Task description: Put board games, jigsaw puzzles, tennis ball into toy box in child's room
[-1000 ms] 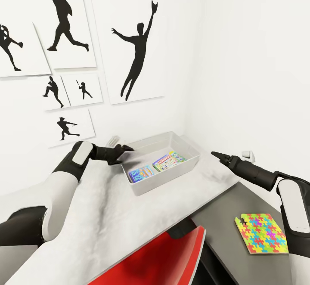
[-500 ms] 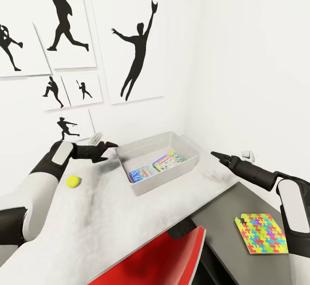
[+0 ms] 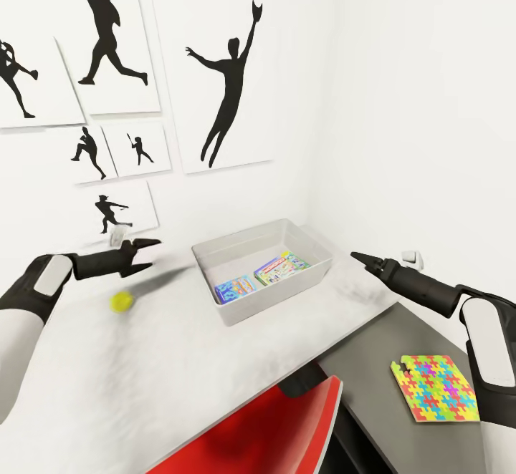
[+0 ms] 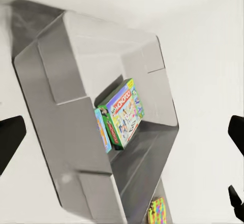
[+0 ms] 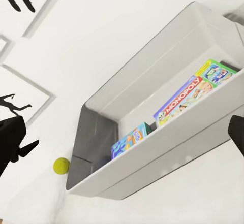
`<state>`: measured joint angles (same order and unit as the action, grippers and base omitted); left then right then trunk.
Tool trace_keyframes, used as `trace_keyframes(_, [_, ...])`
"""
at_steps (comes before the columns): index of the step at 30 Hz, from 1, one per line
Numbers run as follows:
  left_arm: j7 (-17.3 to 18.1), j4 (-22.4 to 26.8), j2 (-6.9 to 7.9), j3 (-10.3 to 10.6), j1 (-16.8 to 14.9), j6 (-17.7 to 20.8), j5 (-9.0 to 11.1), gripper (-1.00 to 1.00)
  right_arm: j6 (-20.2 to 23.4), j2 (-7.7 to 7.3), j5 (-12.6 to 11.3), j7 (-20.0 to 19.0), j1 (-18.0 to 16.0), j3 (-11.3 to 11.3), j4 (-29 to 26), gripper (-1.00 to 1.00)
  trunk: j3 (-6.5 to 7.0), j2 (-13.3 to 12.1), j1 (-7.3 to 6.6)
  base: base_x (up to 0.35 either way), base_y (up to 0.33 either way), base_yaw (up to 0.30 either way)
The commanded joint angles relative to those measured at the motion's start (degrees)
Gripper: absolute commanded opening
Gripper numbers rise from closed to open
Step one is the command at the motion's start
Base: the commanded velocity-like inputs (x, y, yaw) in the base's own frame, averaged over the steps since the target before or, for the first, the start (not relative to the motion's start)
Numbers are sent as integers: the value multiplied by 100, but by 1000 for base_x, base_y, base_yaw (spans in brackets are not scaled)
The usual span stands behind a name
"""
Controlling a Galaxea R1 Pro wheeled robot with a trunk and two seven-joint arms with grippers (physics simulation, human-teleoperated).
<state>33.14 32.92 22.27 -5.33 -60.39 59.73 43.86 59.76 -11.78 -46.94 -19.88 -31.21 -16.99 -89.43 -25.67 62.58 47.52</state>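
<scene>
Hovering our left gripper (image 3: 147, 254), jaws spread and empty, above tennis ball (image 3: 122, 301) on table (image 3: 215, 366), presumably to grab it. Toy box (image 3: 315, 273) nearby holds board games (image 3: 282, 267). Right gripper (image 3: 356, 255) idles; jaws open.

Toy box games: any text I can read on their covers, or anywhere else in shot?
"MONOPOLY": on the cover of the larger board game in the toy box, readable in both wrist views.
Blue game: has cover lettering, too blurred to read.
Smaller print on the Monopoly cover: too small to read.
Jigsaw puzzle and wall pictures: no text visible.
</scene>
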Motion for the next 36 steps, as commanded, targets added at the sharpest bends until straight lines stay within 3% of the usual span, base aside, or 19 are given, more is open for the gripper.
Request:
trace_keyframes(1, [170,-1,49,-20,52,27,-43,100,24,2,54,-61,-6,-8,1,100,-6,4,0,0,0,0])
trace_keyframes(8, [1205,10,469,-20,654,27,-73,100,24,43,54,-56,21,-6,16,100,-6,4,0,0,0,0])
trace_keyframes(15, [2225,43,626,-20,1229,27,-84,100,24,75,54,-54,312,-1,35,100,-6,4,0,0,0,0])
trace_keyframes(16, [2563,48,656,-20,1377,27,-100,100,24,80,54,-56,438,0,37,100,-6,4,0,0,0,0])
trace_keyframes(21, [3489,170,804,-20,1836,3,-146,100,13,134,45,-63,776,2,38,100,-6,4,0,0,0,0])
trace_keyframes(27, [3884,690,987,-15,2130,2,-150,100,16,298,45,-76,890,0,17,100,-6,4,0,0,0,0])
trace_keyframes(36, [4135,1019,1091,-25,2322,16,-148,100,5,377,45,-212,921,25,2,100,-6,4,0,0,0,0])
